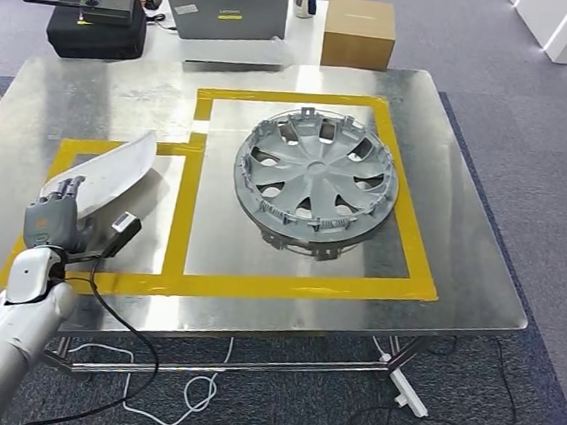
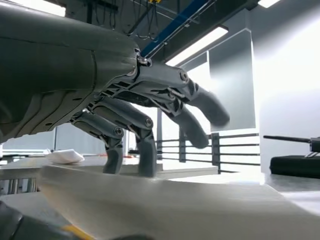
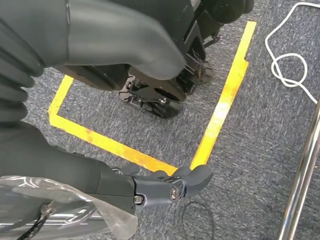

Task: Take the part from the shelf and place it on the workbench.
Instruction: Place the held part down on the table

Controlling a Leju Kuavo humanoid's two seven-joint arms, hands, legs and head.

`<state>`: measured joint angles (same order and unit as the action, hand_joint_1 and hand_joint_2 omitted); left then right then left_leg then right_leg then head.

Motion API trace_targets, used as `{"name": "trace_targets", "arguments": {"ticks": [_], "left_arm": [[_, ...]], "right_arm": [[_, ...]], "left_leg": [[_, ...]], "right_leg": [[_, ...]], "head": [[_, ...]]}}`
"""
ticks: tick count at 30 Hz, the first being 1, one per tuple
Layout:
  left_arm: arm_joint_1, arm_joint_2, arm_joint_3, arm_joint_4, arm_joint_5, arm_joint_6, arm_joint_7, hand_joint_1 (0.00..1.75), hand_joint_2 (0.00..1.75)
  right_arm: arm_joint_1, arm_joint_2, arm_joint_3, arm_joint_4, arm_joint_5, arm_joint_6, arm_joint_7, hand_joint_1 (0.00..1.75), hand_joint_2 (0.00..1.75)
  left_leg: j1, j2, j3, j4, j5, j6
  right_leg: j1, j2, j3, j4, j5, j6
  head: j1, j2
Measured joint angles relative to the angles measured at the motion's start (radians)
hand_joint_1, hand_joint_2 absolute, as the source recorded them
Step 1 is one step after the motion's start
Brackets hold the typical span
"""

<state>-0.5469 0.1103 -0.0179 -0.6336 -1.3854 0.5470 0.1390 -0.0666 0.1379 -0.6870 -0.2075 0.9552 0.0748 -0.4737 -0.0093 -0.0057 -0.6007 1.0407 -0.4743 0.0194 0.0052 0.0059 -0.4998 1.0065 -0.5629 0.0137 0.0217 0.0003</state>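
One white curved part [image 1: 110, 171] under the left hand [image 1: 56, 216], touching its fingers. One grey wheel cover [image 1: 316, 178] well to that hand's right. Beyond the hand: one black case [image 1: 97, 29], one laptop [image 1: 224, 8], one cardboard box [image 1: 359, 34]. Two yellow tape frames [image 1: 189, 213].

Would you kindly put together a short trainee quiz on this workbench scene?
1. True or false: the grey plastic wheel cover lies inside the larger yellow tape rectangle on the shiny metal workbench.
2. Multiple choice: what does the left robot hand touch? A) the brown cardboard box B) the white curved plastic panel C) the grey laptop
3. Fill in: the right robot hand hangs over a grey ____ marked with yellow tape.

Key: 1 true; 2 B; 3 carpet.
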Motion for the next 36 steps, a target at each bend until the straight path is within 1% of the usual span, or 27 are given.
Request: {"name": "trace_targets", "arguments": {"ticks": [3, 7, 11, 14, 17, 21, 23, 25, 27, 31, 33, 36], "left_arm": [[0.001, 0.0, 0.007, 0.0, 0.004, 0.008, -0.012, 0.0, 1.75], [0.002, 0.0, 0.016, 0.0, 0.012, 0.013, -0.024, 0.0, 0.0], [0.026, -0.007, 0.02, -0.023, 0.061, 0.033, -0.095, 0.0, 0.0], [0.093, -0.028, 0.02, -0.11, 0.127, 0.039, -0.169, 0.0, 0.0], [0.205, -0.062, 0.016, -0.27, 0.226, 0.044, -0.253, 0.0, 0.0], [0.394, -0.105, -0.01, -0.544, 0.433, 0.038, -0.396, 0.0, 0.0], [0.478, -0.119, -0.025, -0.66, 0.522, 0.029, -0.462, 0.0, 0.0], [0.543, -0.127, -0.035, -0.744, 0.568, 0.028, -0.521, 0.0, 0.0], [0.595, -0.133, -0.041, -0.8, 0.619, 0.028, -0.582, 0.0, 0.0], [0.695, -0.153, -0.04, -0.892, 0.771, 0.014, -0.693, 0.0, 0.0], [0.729, -0.163, -0.036, -0.923, 0.824, 0.0, -0.725, 0.0, 0.0], [0.757, -0.18, -0.018, -0.943, 0.896, -0.034, -0.764, 0.0, 0.0]], "right_arm": [[0.0, 0.002, 0.0, 0.0, 0.0, 0.0, 0.001, 0.0, 0.0], [0.001, 0.003, 0.0, 0.0, -0.001, 0.0, 0.001, 0.0, 0.0], [0.002, 0.004, 0.0, 0.0, -0.008, -0.001, -0.001, 0.0, 0.0], [0.008, 0.004, -0.001, 0.001, -0.021, -0.004, -0.006, 0.0, 0.0], [0.019, 0.004, -0.007, 0.001, -0.038, -0.013, -0.011, 0.0, 0.0], [0.037, 0.004, -0.03, 0.002, -0.063, -0.028, -0.003, 0.0, 0.0], [0.045, 0.004, -0.042, 0.002, -0.069, -0.033, 0.007, 0.0, 0.0], [0.05, 0.004, -0.054, 0.002, -0.07, -0.037, 0.018, 0.0, 0.0], [0.053, 0.004, -0.062, 0.002, -0.071, -0.04, 0.03, 0.0, 0.0], [0.059, 0.004, -0.083, 0.002, -0.073, -0.046, 0.04, 0.0, 0.0], [0.062, 0.004, -0.09, 0.002, -0.074, -0.048, 0.042, 0.0, 0.0], [0.065, 0.004, -0.098, 0.002, -0.073, -0.048, 0.043, 0.0, 0.0]], "left_leg": [[0.0, 0.0, 0.0, 0.0, 0.0, 0.0], [0.0, 0.0, 0.0, 0.0, 0.0, 0.0], [0.0, 0.0, 0.0, 0.0, 0.0, 0.0], [0.0, 0.0, 0.0, 0.0, 0.0, 0.0], [-0.001, 0.001, 0.0, 0.0, -0.002, 0.0], [-0.001, 0.003, 0.0, 0.0, -0.004, 0.0], [-0.001, 0.003, 0.0, 0.0, -0.005, 0.001], [-0.001, 0.003, 0.001, 0.0, -0.005, 0.001], [-0.001, 0.003, 0.003, 0.0, -0.006, 0.001], [-0.003, 0.003, 0.011, 0.0, -0.011, 0.002], [-0.004, 0.002, 0.012, 0.001, -0.013, 0.004], [-0.008, 0.002, 0.014, 0.001, -0.015, 0.008]], "right_leg": [[0.0, 0.0, 0.0, 0.0, 0.0, 0.0], [0.0, 0.0, 0.0, 0.0, 0.0, 0.0], [0.0, 0.0, 0.0, 0.0, 0.0, 0.0], [-0.001, 0.0, 0.0, 0.0, 0.0, 0.0], [-0.001, 0.002, 0.0, -0.001, 0.0, 0.0], [-0.001, 0.005, 0.0, -0.002, -0.001, 0.0], [-0.001, 0.004, -0.001, -0.002, -0.002, 0.0], [-0.001, 0.004, -0.002, -0.003, -0.003, 0.0], [-0.001, 0.003, -0.003, -0.003, -0.004, 0.0], [-0.002, 0.003, -0.001, -0.004, -0.006, 0.0], [-0.004, 0.002, 0.001, -0.005, -0.007, 0.002], [-0.007, 0.001, 0.002, -0.005, -0.009, 0.005]], "head": [[0.0, 0.0], [0.0, 0.0], [0.0, 0.0], [0.0, 0.0], [0.0, 0.0], [0.0, 0.0], [0.0, 0.0], [0.0, 0.0], [0.0, 0.0], [0.0, 0.0], [0.0, 0.0], [0.0, 0.0]]}}
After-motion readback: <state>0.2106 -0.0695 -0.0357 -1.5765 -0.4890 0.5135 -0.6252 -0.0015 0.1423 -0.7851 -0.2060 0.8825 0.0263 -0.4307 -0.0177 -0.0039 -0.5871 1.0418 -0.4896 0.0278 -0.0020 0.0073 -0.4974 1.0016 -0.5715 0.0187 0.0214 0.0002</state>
